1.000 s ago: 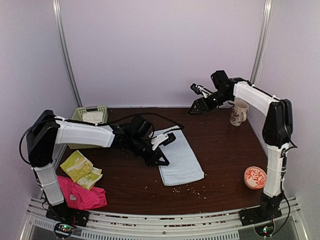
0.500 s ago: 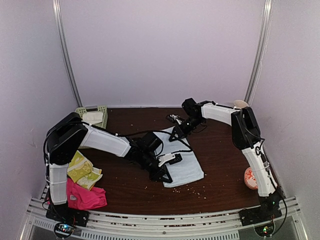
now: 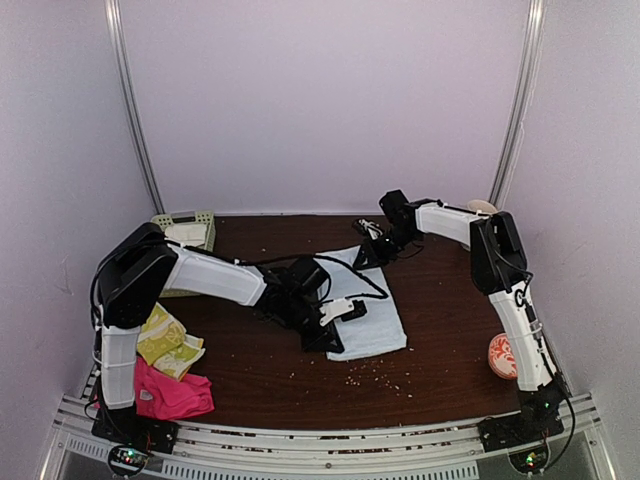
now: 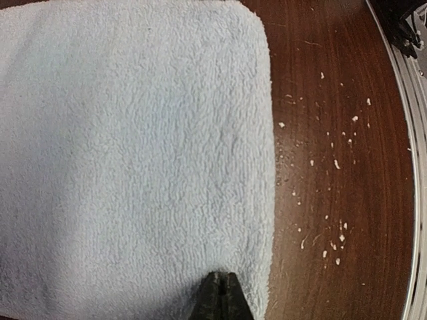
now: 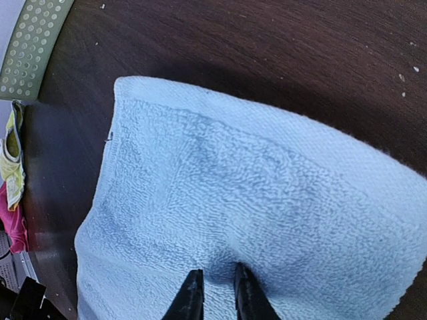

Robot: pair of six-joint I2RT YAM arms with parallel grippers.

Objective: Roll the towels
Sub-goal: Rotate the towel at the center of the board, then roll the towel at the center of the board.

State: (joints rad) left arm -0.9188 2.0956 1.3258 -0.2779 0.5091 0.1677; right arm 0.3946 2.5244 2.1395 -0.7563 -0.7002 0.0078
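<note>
We find no readable writing anywhere; the red pattern on the bowl at the right of the table is too small to make out. The pale blue towel lies spread flat in the middle of the table, its long side running from far to near. From its base at the near left, the left arm rises to a raised elbow. Its white forearm then stretches rightward and low over the wood, with the wrist bent down at the towel's near left corner. The left gripper has its fingers pressed together, tips touching the terry just inside the edge; we cannot tell whether any cloth is caught. The right arm stands up from the near right, folds at the elbow and reaches left and down to the towel's far end. The right gripper has its fingers narrowly apart with their tips on the cloth, and we cannot tell whether they pinch it. A cream-white towel sits in the pale green basket at the far left. A yellow-green patterned towel and a hot-pink towel lie crumpled near the left arm's base. Pale crumbs dot the wood beside the blue towel.
</note>
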